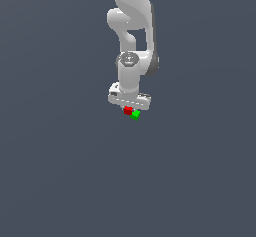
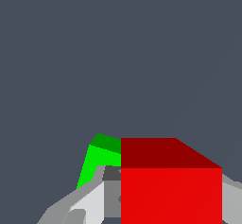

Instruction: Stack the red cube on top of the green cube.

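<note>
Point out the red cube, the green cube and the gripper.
red cube (image 2: 171, 194): wrist view, on its bright front face.
green cube (image 2: 100, 159): wrist view, on its visible lit face.
gripper (image 1: 130, 109): exterior view, just below the white hand, at the red cube.

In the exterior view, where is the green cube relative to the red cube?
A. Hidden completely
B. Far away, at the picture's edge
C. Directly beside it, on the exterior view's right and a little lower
C: the green cube sits against the red cube, just under the gripper.
</note>
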Robot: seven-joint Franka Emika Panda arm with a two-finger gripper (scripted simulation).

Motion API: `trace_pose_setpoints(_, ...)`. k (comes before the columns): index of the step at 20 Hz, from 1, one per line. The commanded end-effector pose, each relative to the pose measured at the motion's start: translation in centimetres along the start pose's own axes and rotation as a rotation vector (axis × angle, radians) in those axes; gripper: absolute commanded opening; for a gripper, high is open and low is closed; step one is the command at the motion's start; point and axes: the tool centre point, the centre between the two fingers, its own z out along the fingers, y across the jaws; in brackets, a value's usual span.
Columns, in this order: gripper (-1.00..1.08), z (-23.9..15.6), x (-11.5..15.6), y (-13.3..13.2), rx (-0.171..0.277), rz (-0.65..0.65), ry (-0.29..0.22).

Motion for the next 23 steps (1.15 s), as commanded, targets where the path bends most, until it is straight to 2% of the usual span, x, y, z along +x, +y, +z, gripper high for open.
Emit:
trace_pose_setpoints(1, -1.0, 0.7, -0.7, -1.5, 0.0, 0.001, 0.001)
trace_pose_setpoints(7, -1.0, 1.6, -1.6, -3.4, 0.0, 0.001, 0.001)
trace_pose_setpoints(13, -1.0, 1.6, -1.5, -3.4, 0.0, 0.001, 0.001)
trace_pose_setpoints(14, 1.0, 1.6, -1.5, -3.4, 0.0, 0.001, 0.001)
trace_pose_setpoints(23, 1.0, 1.6, -1.5, -3.4, 0.0, 0.001, 0.001)
